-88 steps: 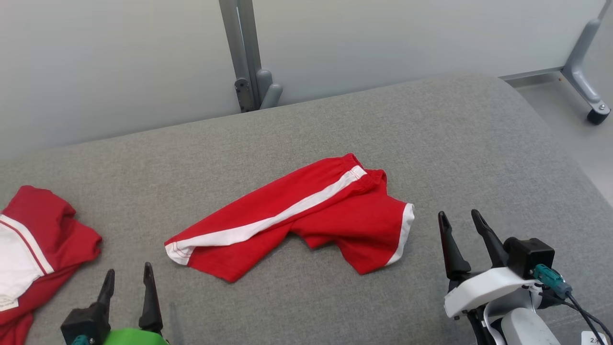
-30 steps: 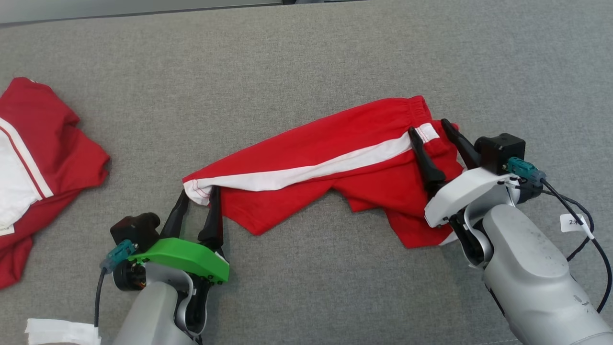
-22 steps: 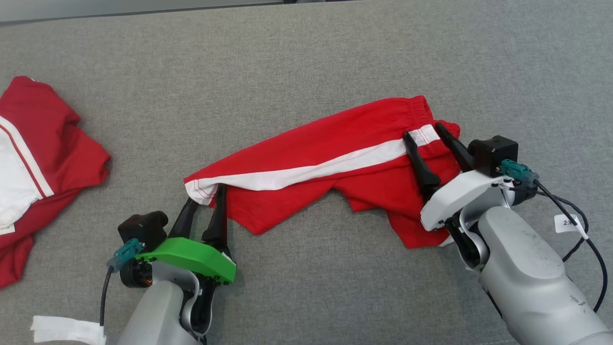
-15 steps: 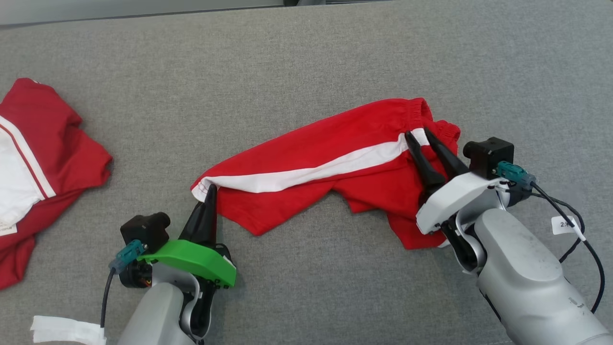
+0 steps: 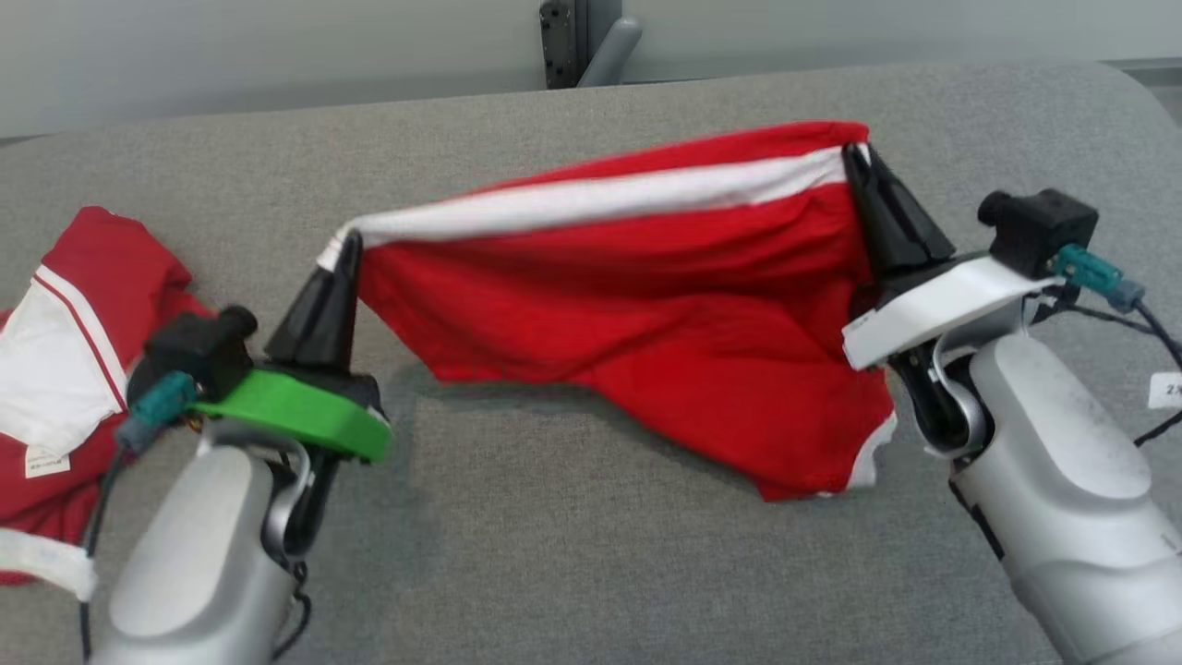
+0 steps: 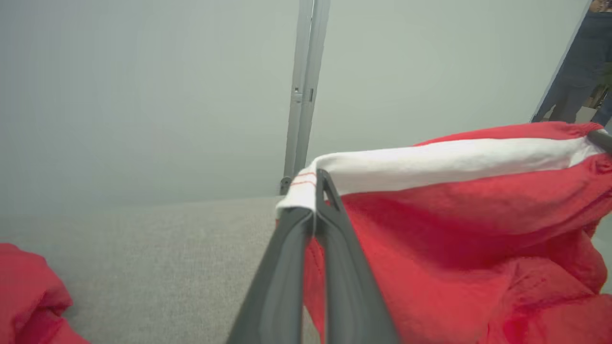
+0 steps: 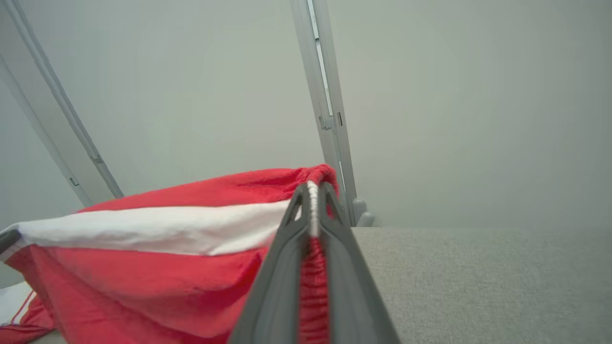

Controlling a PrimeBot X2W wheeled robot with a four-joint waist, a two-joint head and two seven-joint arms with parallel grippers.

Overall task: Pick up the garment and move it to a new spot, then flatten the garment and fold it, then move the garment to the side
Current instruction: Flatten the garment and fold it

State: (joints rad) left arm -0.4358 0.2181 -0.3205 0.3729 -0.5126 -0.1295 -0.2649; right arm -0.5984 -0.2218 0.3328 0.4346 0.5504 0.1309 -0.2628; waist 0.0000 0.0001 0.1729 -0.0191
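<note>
left gripper (image 5: 347, 245) between garment (image 5: 646, 305) and shirt (image 5: 102, 268)

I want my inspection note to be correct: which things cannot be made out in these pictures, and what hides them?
- Head view: the second red-and-white garment, cut off by the left edge and partly behind the left end effector.
- Head view: the shorts, right edge hidden behind the right end effector.
- Left wrist view: a person, cut off by the top right corner.
</note>
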